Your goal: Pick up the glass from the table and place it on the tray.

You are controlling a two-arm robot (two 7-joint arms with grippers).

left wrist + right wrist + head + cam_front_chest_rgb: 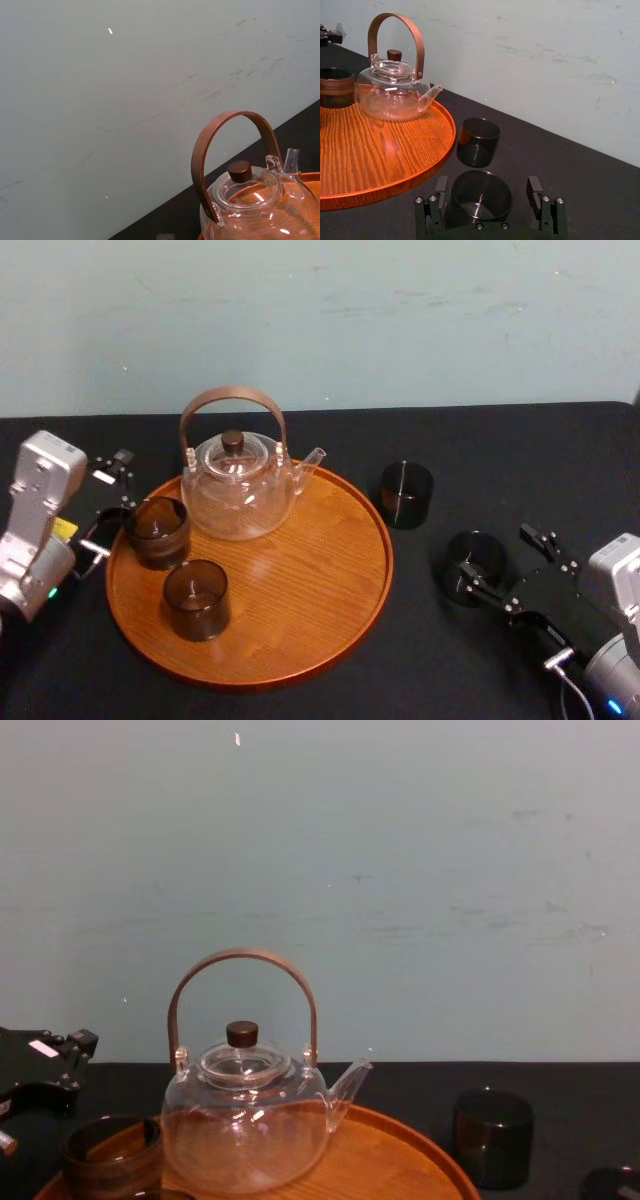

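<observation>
Two dark glasses stand on the black table right of the tray [330, 610]. The nearer glass [470, 562] [481, 194] sits between the spread fingers of my right gripper [508, 560] [487, 186], which is open with a gap on each side of the glass. The farther glass [406, 494] [478, 141] [492, 1135] stands free beside the tray's rim. The round orange-brown wooden tray [380, 150] [400, 1150] also carries two more dark glasses [157, 530] [196, 598]. My left gripper [105, 508] [45, 1080] hovers shut at the tray's left edge.
A clear glass teapot [240, 485] [250, 200] [395, 92] [248, 1120] with a brown arched handle stands at the back of the tray. A pale wall rises behind the table. Bare black tabletop [500, 450] stretches to the right of the tray.
</observation>
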